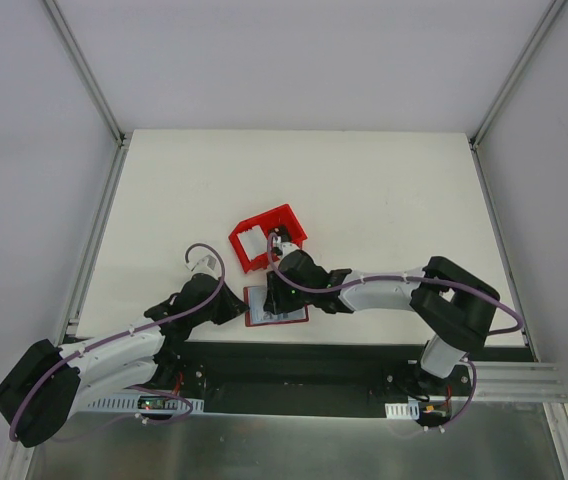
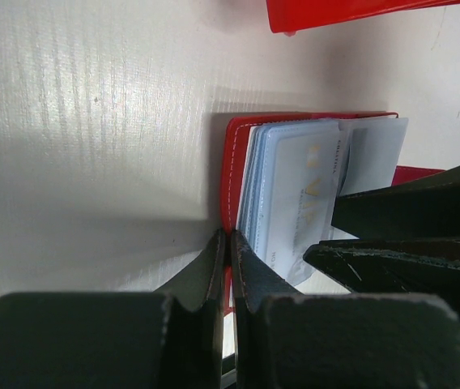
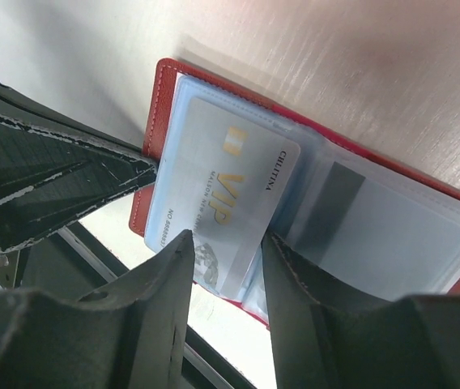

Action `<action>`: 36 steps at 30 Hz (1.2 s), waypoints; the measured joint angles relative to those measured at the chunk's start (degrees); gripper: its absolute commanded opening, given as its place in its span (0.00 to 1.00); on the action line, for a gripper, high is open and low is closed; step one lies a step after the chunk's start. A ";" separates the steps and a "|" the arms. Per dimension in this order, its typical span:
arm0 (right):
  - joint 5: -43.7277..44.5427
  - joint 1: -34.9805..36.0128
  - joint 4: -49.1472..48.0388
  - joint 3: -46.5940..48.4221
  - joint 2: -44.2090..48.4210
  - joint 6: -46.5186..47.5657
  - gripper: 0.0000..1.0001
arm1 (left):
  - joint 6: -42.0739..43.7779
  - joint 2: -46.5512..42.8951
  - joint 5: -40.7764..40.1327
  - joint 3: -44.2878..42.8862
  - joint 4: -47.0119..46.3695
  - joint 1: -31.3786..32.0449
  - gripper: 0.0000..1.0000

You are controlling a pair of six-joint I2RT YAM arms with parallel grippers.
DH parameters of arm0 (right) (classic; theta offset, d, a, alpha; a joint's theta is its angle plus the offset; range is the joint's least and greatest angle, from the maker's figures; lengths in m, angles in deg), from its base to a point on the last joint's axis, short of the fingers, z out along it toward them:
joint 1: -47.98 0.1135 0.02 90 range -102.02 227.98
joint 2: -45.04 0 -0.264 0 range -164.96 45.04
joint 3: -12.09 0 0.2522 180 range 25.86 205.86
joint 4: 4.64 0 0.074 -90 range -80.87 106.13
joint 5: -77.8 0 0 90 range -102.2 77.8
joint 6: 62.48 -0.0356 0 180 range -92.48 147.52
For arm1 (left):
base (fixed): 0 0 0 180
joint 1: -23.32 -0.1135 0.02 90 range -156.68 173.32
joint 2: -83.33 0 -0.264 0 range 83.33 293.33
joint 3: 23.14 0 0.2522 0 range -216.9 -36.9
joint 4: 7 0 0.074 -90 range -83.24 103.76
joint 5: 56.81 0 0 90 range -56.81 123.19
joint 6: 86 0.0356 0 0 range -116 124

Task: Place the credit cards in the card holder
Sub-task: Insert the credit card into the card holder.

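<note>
The dark-red card holder lies open near the table's front edge. Its pale clear slots face up, seen in the right wrist view. A pale blue credit card with gold "VIP" lettering lies slanted on the left slots; it also shows in the left wrist view. My left gripper is shut on the holder's red left edge. My right gripper is open, its fingers straddling the card's near end just above it. In the top view both grippers meet at the holder, left, right.
A bright red open-fronted bin stands just behind the holder, with pale flat items inside. Its edge shows at the top of the left wrist view. The table's black front rail is just below the holder.
</note>
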 measured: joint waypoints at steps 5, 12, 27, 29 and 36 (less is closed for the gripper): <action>0.24 0.07 1.14 0.70 -0.04 -0.39 0.34 | 0.02 0.00 0.04 0.00 0.00 0.00 0.00; 1.84 0.33 5.35 3.06 -0.76 0.11 0.25 | 0.02 -0.02 0.04 0.00 0.00 0.00 0.00; 10.40 3.34 18.01 10.29 -1.92 -0.76 0.40 | -0.04 -1.66 0.44 0.00 0.09 0.04 0.00; 10.88 3.28 18.38 10.27 -1.25 -0.66 0.41 | -0.04 -2.10 0.46 0.00 0.26 0.04 0.00; 10.99 3.28 18.75 10.34 1.36 0.55 0.43 | 0.00 -3.74 1.25 0.00 1.16 0.04 0.00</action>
